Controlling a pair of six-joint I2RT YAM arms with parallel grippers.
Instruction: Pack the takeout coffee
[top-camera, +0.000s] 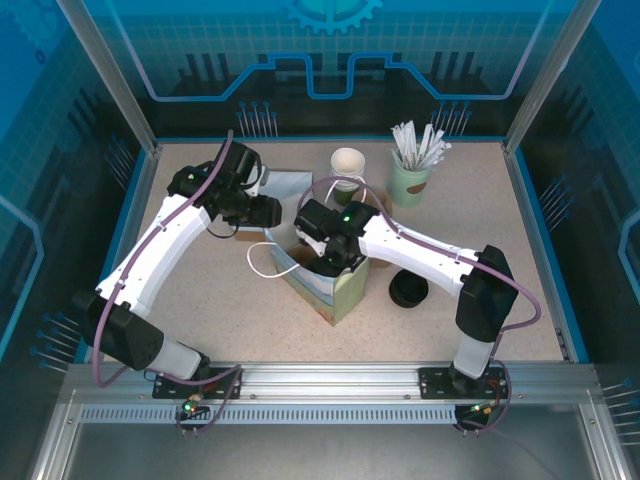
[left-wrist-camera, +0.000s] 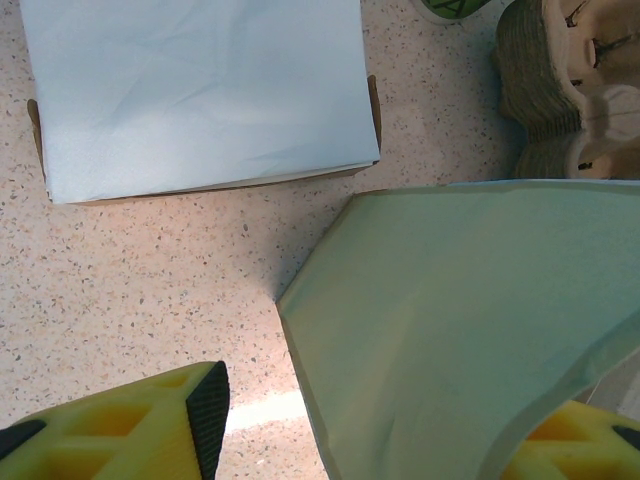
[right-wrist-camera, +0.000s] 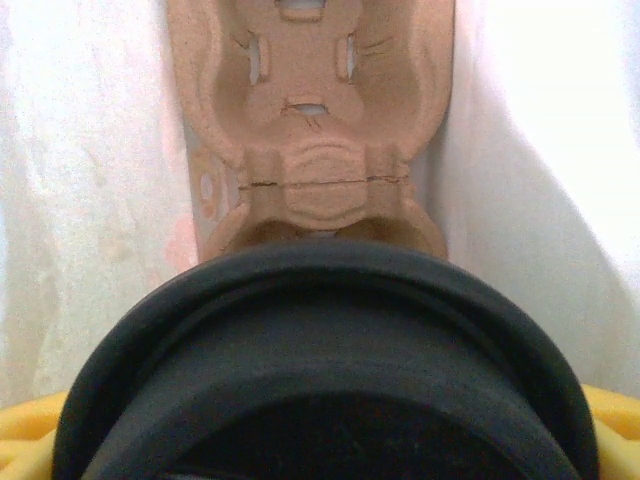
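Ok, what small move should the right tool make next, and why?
Probably ease straight down: the right tool holds a black round piece inside the bag, with the pulp carrier directly ahead of it, so lowering should seat it there.

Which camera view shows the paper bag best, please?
The top view. The paper bag stands whole there, upright and open at the top, so its shape and place on the table are clear. The left wrist view gives one pale green side of it, close up. The right wrist view looks inside, at its white inner walls.
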